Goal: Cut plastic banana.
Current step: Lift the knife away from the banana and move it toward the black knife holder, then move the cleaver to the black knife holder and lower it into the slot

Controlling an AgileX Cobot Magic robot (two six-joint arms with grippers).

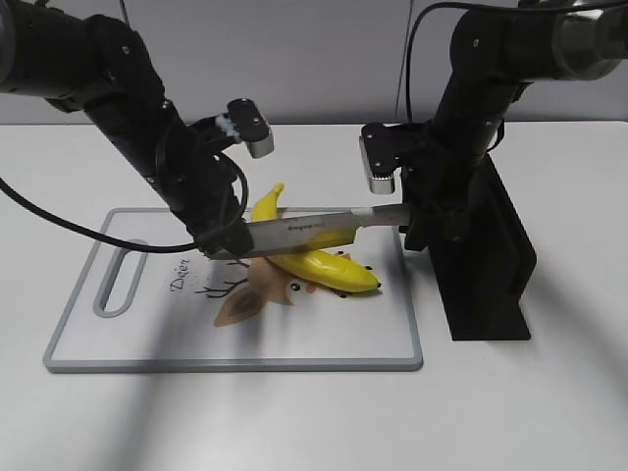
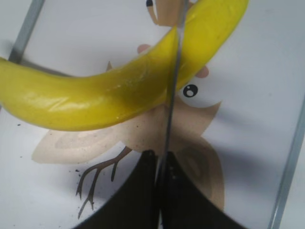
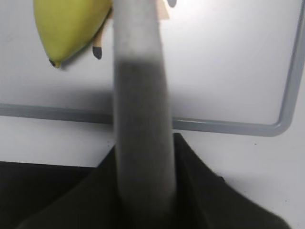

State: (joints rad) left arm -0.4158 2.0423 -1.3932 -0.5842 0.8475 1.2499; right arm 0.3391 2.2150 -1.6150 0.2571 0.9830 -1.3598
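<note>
The plastic banana (image 1: 329, 268) lies on the white cutting board (image 1: 147, 334), glossy yellow, stem toward the back. A knife (image 1: 314, 229) lies level across its middle, blade edge on the banana. My left gripper (image 1: 228, 243) is shut on the blade's tip end. My right gripper (image 1: 412, 221) is shut on the grey handle. In the left wrist view the thin blade (image 2: 172, 86) runs from my shut fingers (image 2: 159, 160) across the banana (image 2: 95, 95). In the right wrist view the handle (image 3: 140, 95) sits between my fingers (image 3: 145, 143), with the banana's black-tipped end (image 3: 66, 24) at upper left.
A black knife stand (image 1: 491, 285) stands right of the board, under the right arm. The board has a grey rim (image 3: 228, 126), a handle slot (image 1: 120, 280) at its left and a printed cartoon animal (image 1: 257, 299) under the banana. White table all around.
</note>
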